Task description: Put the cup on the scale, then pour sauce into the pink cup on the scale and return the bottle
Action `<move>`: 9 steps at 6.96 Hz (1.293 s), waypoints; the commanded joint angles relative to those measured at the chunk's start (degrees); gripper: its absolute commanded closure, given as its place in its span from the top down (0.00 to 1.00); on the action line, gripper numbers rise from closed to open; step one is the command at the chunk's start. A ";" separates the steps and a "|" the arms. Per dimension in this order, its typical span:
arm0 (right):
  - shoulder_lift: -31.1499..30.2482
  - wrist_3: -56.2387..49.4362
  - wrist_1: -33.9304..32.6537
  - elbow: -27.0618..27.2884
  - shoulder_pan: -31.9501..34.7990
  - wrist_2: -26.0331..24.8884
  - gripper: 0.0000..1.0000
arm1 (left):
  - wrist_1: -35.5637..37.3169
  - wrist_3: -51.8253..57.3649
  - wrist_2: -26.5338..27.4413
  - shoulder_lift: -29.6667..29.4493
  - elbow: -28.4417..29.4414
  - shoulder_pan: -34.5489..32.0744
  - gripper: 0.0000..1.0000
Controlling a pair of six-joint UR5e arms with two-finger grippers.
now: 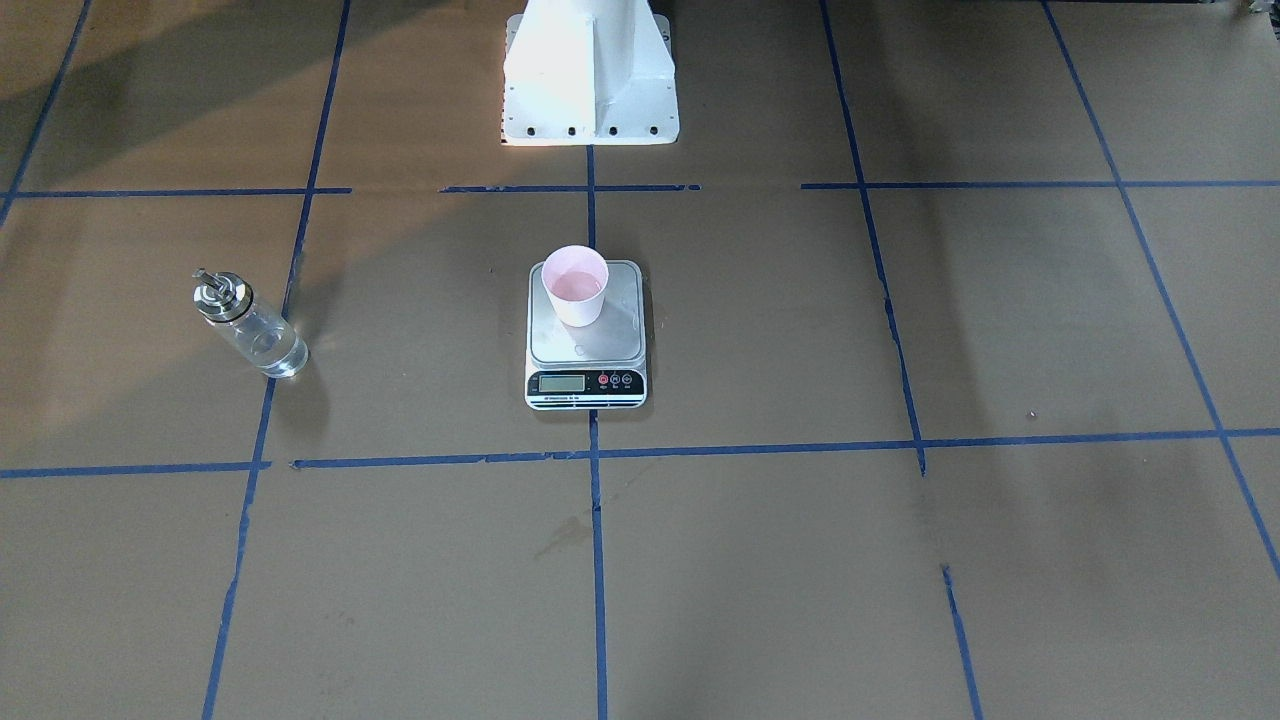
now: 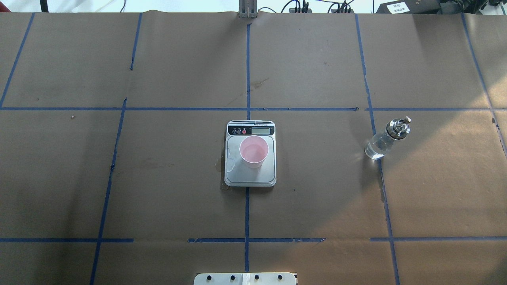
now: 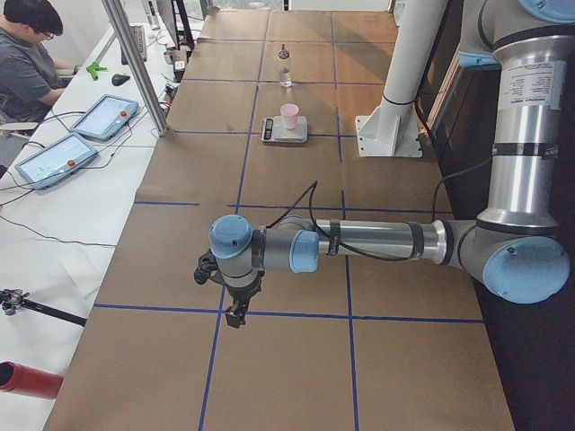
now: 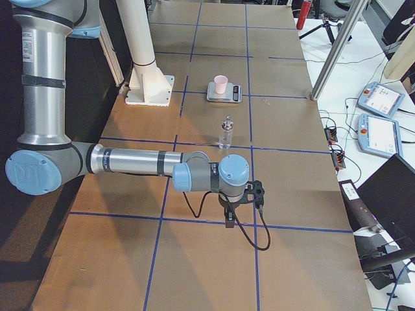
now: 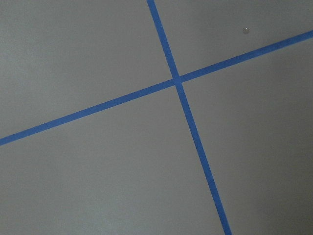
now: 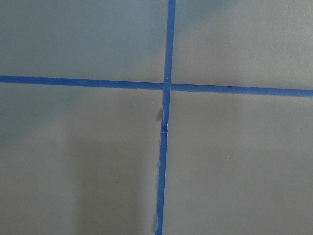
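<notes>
Two ways to spill from here
Nearest, the right gripper (image 4: 229, 219) over bare table (image 4: 194, 265), jaws unreadable; beyond, the bottle (image 4: 225, 134) upright, well apart from the cup (image 4: 221, 83) on the scale (image 4: 228, 96); farthest, the left gripper (image 3: 235, 312), equally unreadable. A skewed grab may topple the bottle; its spout may knock the cup

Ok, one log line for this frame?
cup: on scale | bottle: upright on table | left arm, right arm: far from both | jaws: cannot tell

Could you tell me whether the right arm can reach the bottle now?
Probably yes: the bottle stands alone on bare paper on that arm's side, with nothing between it and the right gripper.
</notes>
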 commanded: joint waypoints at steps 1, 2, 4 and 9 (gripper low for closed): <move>0.00 0.17 0.00 0.12 0.05 0.06 1.00 | -0.30 -10.82 -0.33 -0.15 -0.34 -0.06 1.00; 0.00 0.26 -0.09 0.12 0.05 0.06 1.00 | -0.48 -15.78 -0.33 -0.41 -0.61 -0.06 1.00; 0.09 0.52 -0.09 0.21 0.05 0.06 1.00 | -0.57 -16.00 -0.33 -0.85 -2.27 -0.06 1.00; 0.17 0.52 -0.09 0.29 0.05 0.06 1.00 | -3.20 -16.09 -0.33 -1.03 -2.63 -0.06 1.00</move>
